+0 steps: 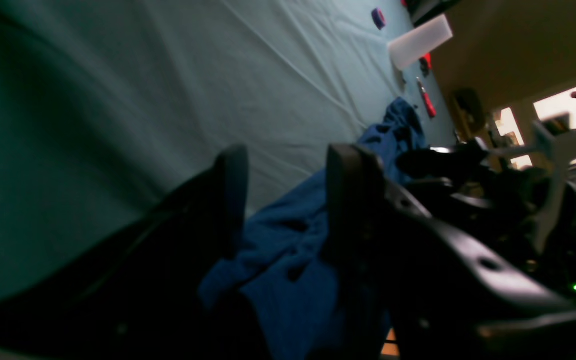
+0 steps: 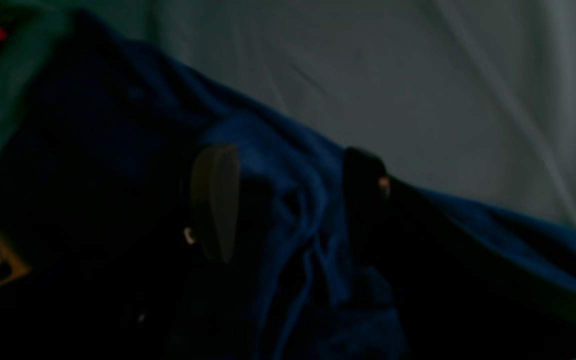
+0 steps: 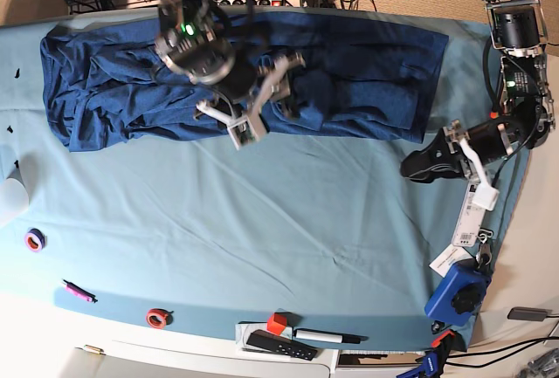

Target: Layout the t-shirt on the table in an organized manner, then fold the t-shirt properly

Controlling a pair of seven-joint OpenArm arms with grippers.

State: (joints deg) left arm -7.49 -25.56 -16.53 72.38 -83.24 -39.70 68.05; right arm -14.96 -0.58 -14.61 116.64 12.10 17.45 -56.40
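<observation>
The right hand (image 3: 262, 103) hangs well above the t-shirt on the surface, its two fingers spread apart with nothing pinched between them. The left hand (image 3: 417, 167) hovers by the surface's side edge, fingers parted.

Soft matt t-shirt (image 3: 367, 72), smooth cloth-covered table (image 3: 262, 247)
</observation>
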